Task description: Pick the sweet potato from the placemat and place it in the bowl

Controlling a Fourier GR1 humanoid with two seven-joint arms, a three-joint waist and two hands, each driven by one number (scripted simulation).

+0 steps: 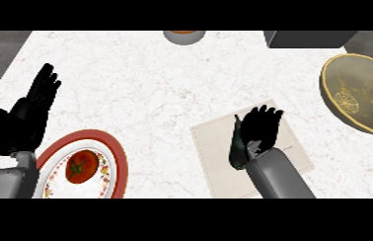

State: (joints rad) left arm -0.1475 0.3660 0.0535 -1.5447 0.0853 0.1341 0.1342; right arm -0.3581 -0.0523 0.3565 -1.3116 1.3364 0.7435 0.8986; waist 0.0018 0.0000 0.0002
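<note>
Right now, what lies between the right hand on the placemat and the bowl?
Head view: only bare placemat and white counter separate the right hand from the bowl. No object lies there.

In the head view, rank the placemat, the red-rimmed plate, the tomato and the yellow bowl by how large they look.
1. Placemat
2. Red-rimmed plate
3. Yellow bowl, though the frame edge cuts it off, so it may match the plate
4. Tomato

One head view looks steeply down on the counter (160, 87) from above.

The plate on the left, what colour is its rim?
Red, around a white plate with a patterned inner band; seen in the head view.
</note>
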